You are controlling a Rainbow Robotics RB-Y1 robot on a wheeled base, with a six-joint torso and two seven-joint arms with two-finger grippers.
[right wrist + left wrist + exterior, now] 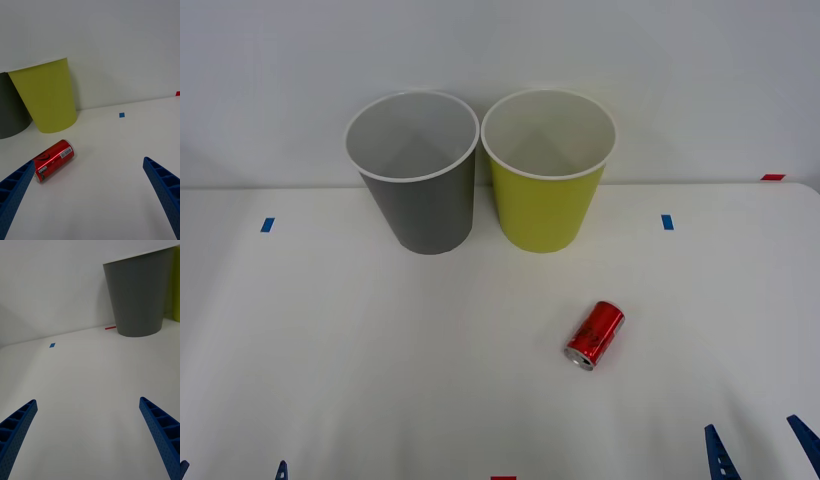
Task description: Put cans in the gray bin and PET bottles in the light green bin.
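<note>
- Right gripper (pixel 762 448): blue ribbed fingers spread wide, holding nothing, raised over the near right edge of the table (pixel 330 350). In the right wrist view, right gripper (pixel 90 198) has the can lying ahead, close to one fingertip, not touching.
- Left gripper (pixel 88 438): fingers spread wide too, nothing between them, bare tabletop ahead. In the front view just its tips poke in at the near left edge, left gripper (pixel 232 468). Looks parked.
- Red can (pixel 595 335): lying on its side on the table, right of centre, silver end toward the robot, axis slanted. Apart from both bins, in front of the light green one.
- Gray bin (pixel 418 200) and light green bin (pixel 548 195): upright at the back by the wall, side by side, rims nearly touching, gray on the robot's left. Both look empty inside.
- Step, as I judge it: pre-grasp, can not yet picked. Right arm is the nearer one.
- Next move needs: right jaws lined up across the can's round body, lowered, closed; then a lift high enough to clear the tall rim, carry to the gray bin.
- In the way: green bin sits between the can and the gray bin, so the carry should go over or around it. Can may roll if nudged.
- Other: small blue tape marks (pixel 667 222) and a red mark (pixel 772 177) on the table, no obstacle. No PET bottle seen.
</note>
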